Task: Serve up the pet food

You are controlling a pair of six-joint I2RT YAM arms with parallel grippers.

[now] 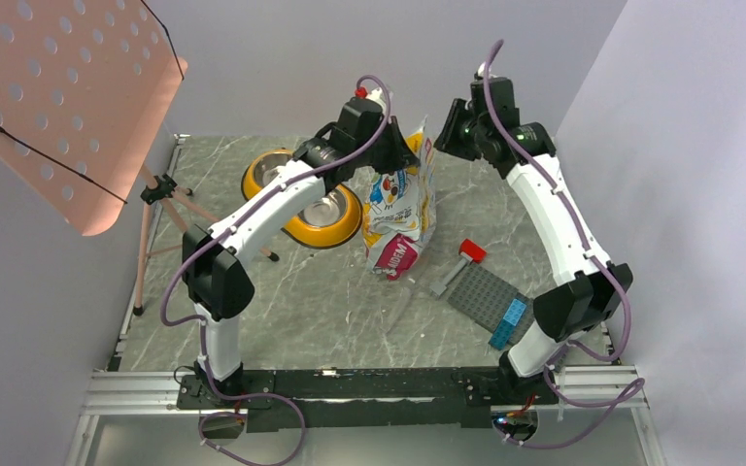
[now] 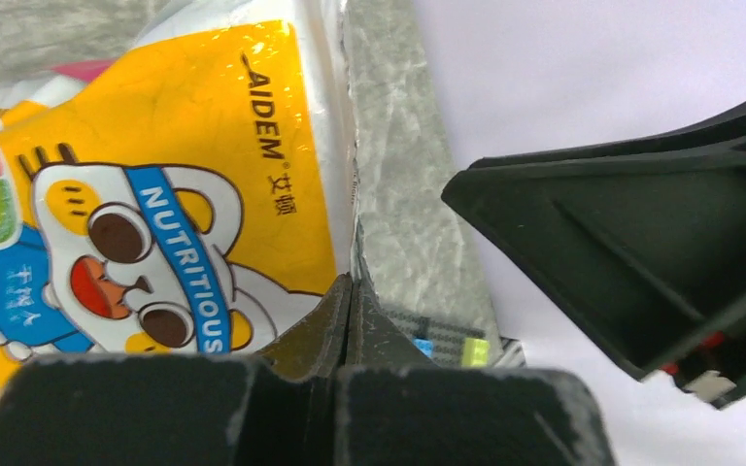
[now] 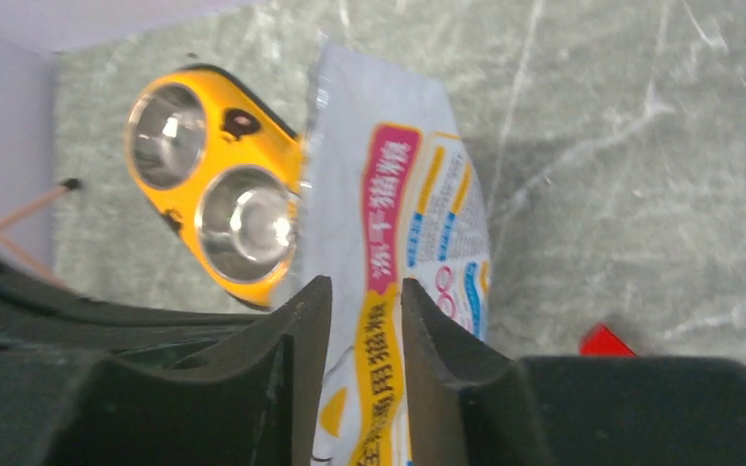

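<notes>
A glossy pet food bag printed with a cartoon cat stands upright near the middle of a grey marble-patterned table, nearer the far edge, its foot resting on the surface; no kibble is in sight. Plain pale walls close in behind and to the right. The left gripper has its fingers clenched on the bag's upper edge, the foil pinched between them in the left wrist view. The right gripper hangs just beside the bag's top on the right, its fingers slightly apart, the bag visible through the gap, grasping nothing. A yellow double bowl lies just left of the bag, towards the far-left corner. A grey brick plate and a red-headed tool lie near the right edge. Bare marble stretches from the bag to the near edge. A pink perforated panel on a tripod stands on the table by the left edge.
</notes>
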